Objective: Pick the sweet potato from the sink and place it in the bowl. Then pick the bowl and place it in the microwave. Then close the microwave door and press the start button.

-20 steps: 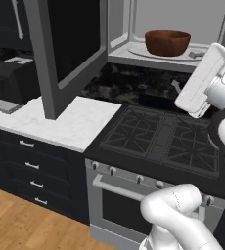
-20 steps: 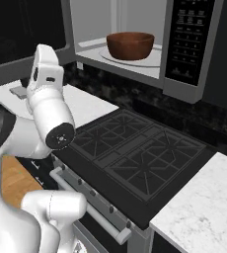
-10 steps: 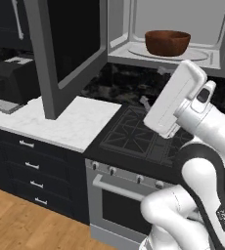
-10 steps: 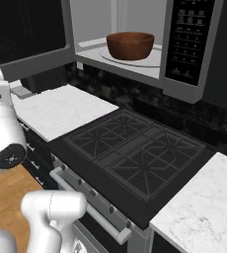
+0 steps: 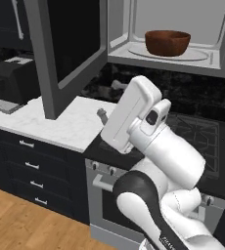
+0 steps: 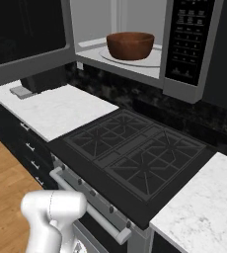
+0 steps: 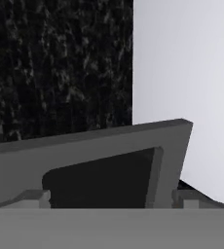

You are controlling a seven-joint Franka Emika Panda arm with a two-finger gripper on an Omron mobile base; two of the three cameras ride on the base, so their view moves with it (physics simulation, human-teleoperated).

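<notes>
Pincer [image 7: 111, 197] wide, swung down on inner side of microwave door [image 5: 68, 53], bowl [image 5: 167, 42] unmoved

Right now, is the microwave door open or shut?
Open. The door swings out to the left, leaving the bowl visible on the turntable inside the microwave.

A black stove [image 6: 135, 155] is sitting between two white marble counters [image 6: 56, 109], its oven handle [image 6: 88, 207] running along the front. A black appliance [image 5: 14, 80] is standing on the left counter, above dark drawers [image 5: 29, 168] and wood floor [image 5: 16, 224].
</notes>
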